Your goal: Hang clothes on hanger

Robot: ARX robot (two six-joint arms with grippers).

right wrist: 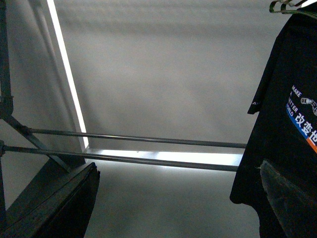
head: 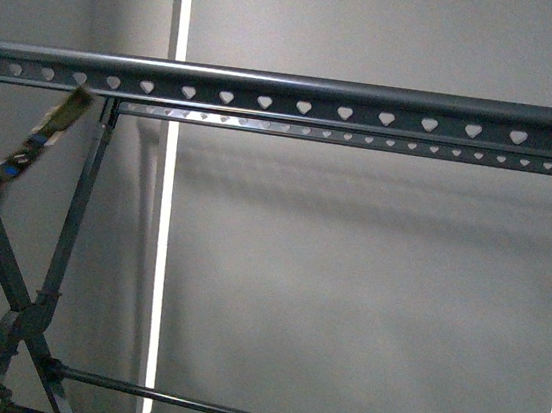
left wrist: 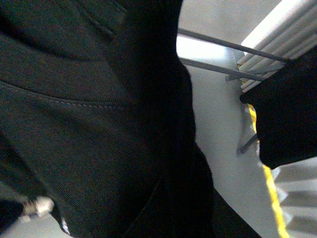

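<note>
1. The black T-shirt (right wrist: 290, 124) hangs free by the left end of the grey metal rack (head: 389, 110), with its white and blue print turned to the right wrist camera. In the front view only a dark edge of it shows, low at the left. We judge it hangs down past the lower rods (right wrist: 148, 139), with the hem below them.
2. Black cloth fills the left wrist view, with a collar seam close to the lens. We cannot tell whether the left gripper is clenched on it, and that it carries the shirt is our guess.
3. The right gripper (right wrist: 178, 171) is released, its fingers wide apart with nothing between them. It faces the shirt, likely ready to take or spread it.
4. The near top rail (head: 220, 84), punched with hearts, is bare along its visible length, so nothing is draped yet.
5. Behind stand plain grey wall panels (head: 368, 278), split by a bright vertical strip (head: 159, 253). No tabletop shows.
</note>
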